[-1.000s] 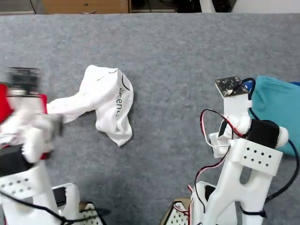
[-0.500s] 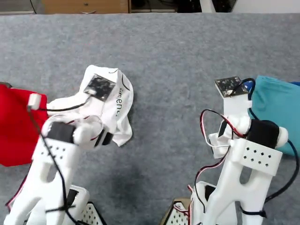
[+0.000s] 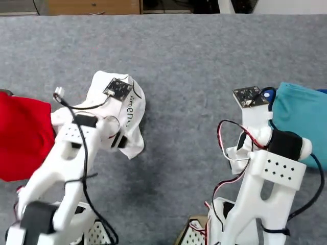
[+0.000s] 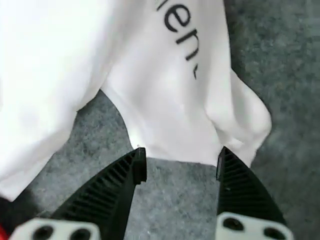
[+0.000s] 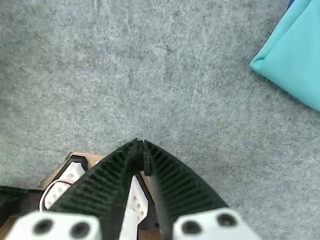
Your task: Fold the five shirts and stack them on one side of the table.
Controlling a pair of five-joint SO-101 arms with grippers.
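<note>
Now the left arm has swung from the table's left edge over to the crumpled shirt; the right arm is unmoved.
At far left the red cloth shirt [image 3: 23,135] lies uncovered on the grey felt-like table [image 3: 194,66], where a second ago the left arm blurred across it. The left end effector [image 4: 181,157] is now partly open, empty, and poised just above the near hem of the crumpled white cotton shirt [image 3: 135,115], which lies left of centre and has not shifted. My reading is that the red shirt is done with and the white one is next to be grasped and folded. Dark lettering runs down the white shirt's front, partly lost in folds. The right end effector [image 5: 140,146] is pressed together on nothing, above bare table. The folded teal shirt [image 3: 301,115] rests at the right edge.
</note>
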